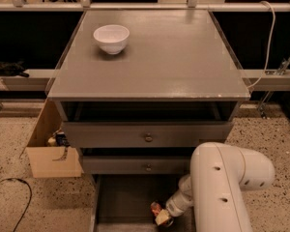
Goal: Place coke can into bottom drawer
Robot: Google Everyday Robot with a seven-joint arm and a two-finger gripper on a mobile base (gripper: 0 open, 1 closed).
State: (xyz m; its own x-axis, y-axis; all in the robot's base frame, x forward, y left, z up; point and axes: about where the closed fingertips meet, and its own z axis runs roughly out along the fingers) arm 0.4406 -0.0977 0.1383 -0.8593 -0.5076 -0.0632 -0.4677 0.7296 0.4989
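our gripper (163, 218) sits low inside the bottom drawer (123, 202), touching the can (157, 210), which is over the floor, right of middle; we cannot tell if it is clamped. we'd settle the can on the floor, then release and lift straight. we count one can, one bowl (111, 37) on the counter (174, 57), two knobbed drawers (148, 137), one box (53, 161).

Speckled terrazzo floor (273, 144), a grey cabinet (159, 57) at centre, a cardboard box (53, 162) and black cable (30, 193) to its left.
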